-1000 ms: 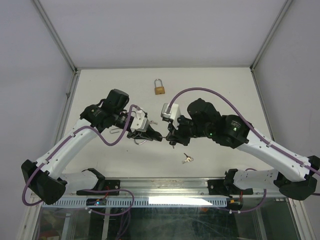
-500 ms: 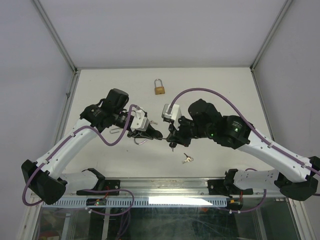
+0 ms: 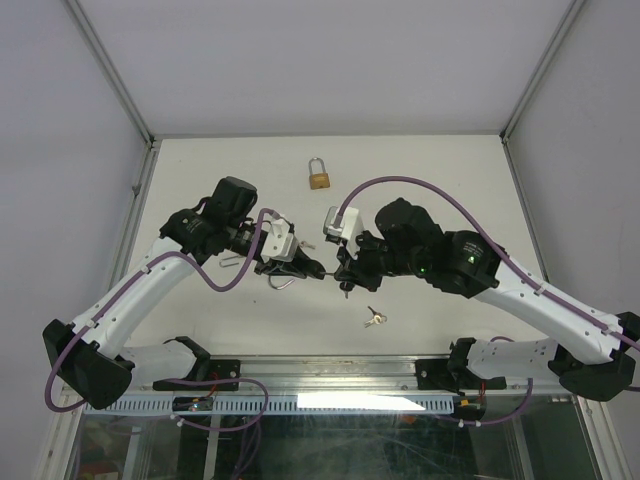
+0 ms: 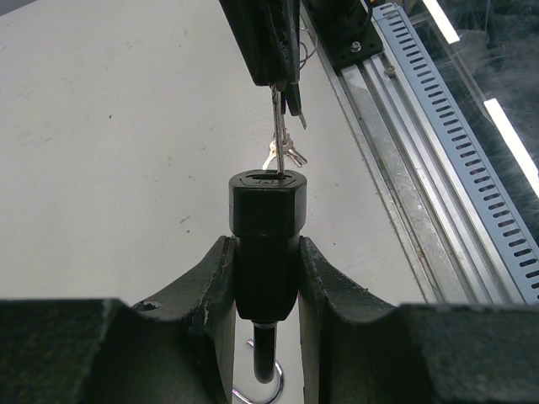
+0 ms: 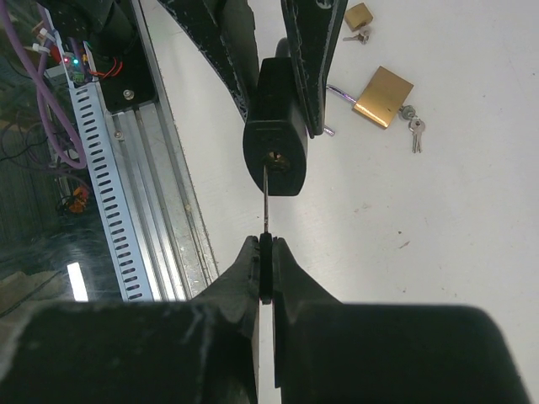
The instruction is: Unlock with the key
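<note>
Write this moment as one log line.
left gripper: shut on black padlock | right gripper: shut on key | key tip at keyhole

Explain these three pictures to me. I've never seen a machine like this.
This is a pair of robot arms bolted to the near edge of a white table. The wide picture comes from a fixed camera above and behind the arms. The other two come from small cameras on each wrist, looking along that arm's own fingers.

The left end effector is closed around a black padlock and holds it up off the table. The right end effector pinches a key, and the tip of the key is in the padlock's keyhole.

Lying on the table are a brass padlock near the far side and some loose keys near the arms.
</note>
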You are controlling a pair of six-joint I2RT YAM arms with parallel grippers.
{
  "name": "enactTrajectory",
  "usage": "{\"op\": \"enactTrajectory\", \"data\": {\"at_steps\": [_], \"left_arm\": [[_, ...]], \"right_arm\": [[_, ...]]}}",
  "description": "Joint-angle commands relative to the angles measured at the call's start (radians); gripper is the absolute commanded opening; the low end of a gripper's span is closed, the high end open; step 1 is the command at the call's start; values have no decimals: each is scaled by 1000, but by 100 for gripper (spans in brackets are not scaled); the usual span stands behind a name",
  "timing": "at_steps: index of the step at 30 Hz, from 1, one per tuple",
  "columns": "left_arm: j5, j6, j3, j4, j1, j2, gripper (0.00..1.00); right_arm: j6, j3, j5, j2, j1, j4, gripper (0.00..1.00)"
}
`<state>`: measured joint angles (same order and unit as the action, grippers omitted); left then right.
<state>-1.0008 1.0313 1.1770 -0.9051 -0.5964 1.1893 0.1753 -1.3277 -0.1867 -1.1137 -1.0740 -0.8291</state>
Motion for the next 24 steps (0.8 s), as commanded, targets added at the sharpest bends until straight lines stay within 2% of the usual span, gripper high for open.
{"op": "enactTrajectory", "data": {"at_steps": [1,10,24], "left_arm": [[-74,-3,14,70,-7,-24,0],[-69,-11,23,69,-13,-22,0],[-70,-15,33,69,-20,-13,0]], "right_arm": [[6,-48,9,11,-5,48,0],[8,-45,-10,-1,-4,78,0],[32,-59,41,-30,-5,76,0]]}}
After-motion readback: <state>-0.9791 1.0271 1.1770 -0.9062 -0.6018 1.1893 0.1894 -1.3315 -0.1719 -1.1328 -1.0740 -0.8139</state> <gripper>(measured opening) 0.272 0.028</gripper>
